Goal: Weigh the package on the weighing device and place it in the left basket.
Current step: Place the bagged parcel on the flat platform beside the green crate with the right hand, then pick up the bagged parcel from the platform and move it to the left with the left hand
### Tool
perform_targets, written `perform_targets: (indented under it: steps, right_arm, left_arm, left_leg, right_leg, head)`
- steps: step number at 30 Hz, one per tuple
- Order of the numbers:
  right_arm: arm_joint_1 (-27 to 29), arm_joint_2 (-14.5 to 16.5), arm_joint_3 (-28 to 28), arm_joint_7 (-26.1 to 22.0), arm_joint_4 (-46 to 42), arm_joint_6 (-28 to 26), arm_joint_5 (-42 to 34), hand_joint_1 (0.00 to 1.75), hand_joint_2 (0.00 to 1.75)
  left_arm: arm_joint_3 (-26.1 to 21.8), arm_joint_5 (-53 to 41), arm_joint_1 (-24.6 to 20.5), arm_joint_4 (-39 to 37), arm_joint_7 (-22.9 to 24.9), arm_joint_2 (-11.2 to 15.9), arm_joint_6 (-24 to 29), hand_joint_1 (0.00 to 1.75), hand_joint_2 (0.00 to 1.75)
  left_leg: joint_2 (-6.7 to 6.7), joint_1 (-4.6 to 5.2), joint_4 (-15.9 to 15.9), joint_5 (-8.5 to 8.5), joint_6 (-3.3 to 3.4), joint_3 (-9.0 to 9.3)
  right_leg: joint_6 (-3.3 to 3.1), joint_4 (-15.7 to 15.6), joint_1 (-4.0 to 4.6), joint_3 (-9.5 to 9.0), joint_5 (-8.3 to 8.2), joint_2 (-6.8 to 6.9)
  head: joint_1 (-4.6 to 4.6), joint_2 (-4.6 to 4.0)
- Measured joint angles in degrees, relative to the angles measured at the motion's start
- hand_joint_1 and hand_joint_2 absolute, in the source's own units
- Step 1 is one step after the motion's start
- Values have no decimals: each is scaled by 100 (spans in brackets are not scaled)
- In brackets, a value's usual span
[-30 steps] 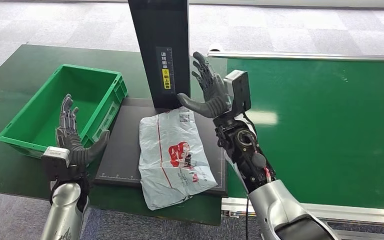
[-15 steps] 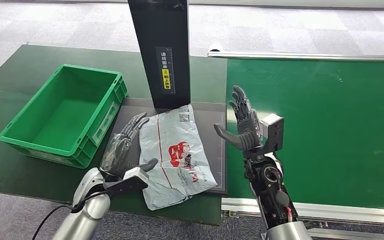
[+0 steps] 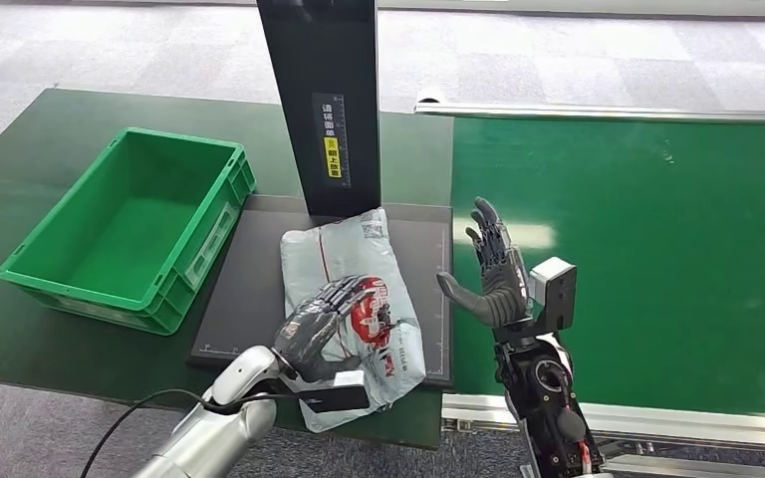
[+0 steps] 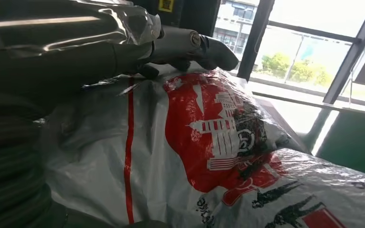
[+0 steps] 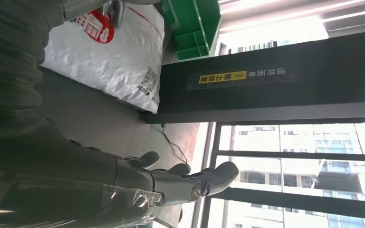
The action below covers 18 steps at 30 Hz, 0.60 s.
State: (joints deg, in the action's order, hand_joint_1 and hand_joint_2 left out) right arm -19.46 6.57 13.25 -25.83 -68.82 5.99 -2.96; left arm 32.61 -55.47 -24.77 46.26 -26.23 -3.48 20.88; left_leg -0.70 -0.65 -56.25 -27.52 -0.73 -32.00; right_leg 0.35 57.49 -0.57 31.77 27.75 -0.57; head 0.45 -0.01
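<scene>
A grey-white plastic package (image 3: pixel 344 249) with red print lies on the black weighing platform (image 3: pixel 249 289), at the foot of its black column (image 3: pixel 324 100). My left hand (image 3: pixel 327 324) rests on top of the package's near half, fingers spread over the red print. The left wrist view shows those fingers (image 4: pixel 190 45) stretched out flat above the package (image 4: pixel 209 128). My right hand (image 3: pixel 493 269) is raised and open at the platform's right edge, palm toward the package, holding nothing. The green basket (image 3: pixel 199 259) stands empty left of the platform.
A wide green belt surface (image 3: pixel 637 249) with a metal rail lies to the right. The dark green table's near edge runs just under the package's overhanging end. The black column (image 5: pixel 266 80) rises close behind the package (image 5: pixel 114 57).
My left hand swung from beside the basket rightward and now lies on the package. My right hand drew back from the column to the platform's right edge, still open.
</scene>
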Motion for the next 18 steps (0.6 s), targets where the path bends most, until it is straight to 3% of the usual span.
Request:
perform_targets:
  steps: [4, 5, 8, 9, 14, 18]
  right_arm:
    - [63, -1, 0, 3, -129, 2, -23, 0, 175]
    - [71, -1, 0, 4, -149, 2, -27, 0, 175]
    - [82, -3, 0, 8, -180, 2, -31, 0, 175]
    - [84, -4, 0, 9, -182, 1, -31, 0, 175]
    - [127, -5, 1, 14, -204, -19, -39, 0, 175]
    - [245, -8, -22, 60, -314, -102, -62, 0, 175]
  left_arm:
    - [211, -116, -472, -754, 85, -247, 26, 0, 175]
    - [244, -126, -554, -890, 96, -296, 25, 32, 175]
    - [331, -183, -718, -1200, 151, -403, 20, 161, 175]
    - [365, -220, -761, -1289, 190, -433, 10, 174, 175]
    - [509, -358, -941, -1618, 314, -557, 12, 175, 175]
    - [491, -78, -980, -1684, 170, -567, 431, 175, 175]
  left_leg:
    - [-14, 2, 1, 0, 0, 20]
    - [-16, 2, 1, 0, 1, 28]
    - [-17, 3, 2, 0, 1, 50]
    - [-18, 3, 2, 0, 1, 56]
    - [-21, 3, 3, 4, 4, 77]
    - [-19, 2, 3, 6, 4, 80]
  right_leg:
    - [1, -1, -2, -29, 1, 16]
    - [1, -1, -2, -38, 1, 17]
    - [1, -2, -2, -60, 1, 18]
    - [1, -3, -2, -67, 1, 19]
    - [1, -3, -2, -90, 1, 26]
    - [0, -3, -1, -90, -1, 25]
  head:
    - [0, 0]
    - [0, 1]
    - [0, 1]
    - [0, 1]
    - [0, 0]
    - [0, 1]
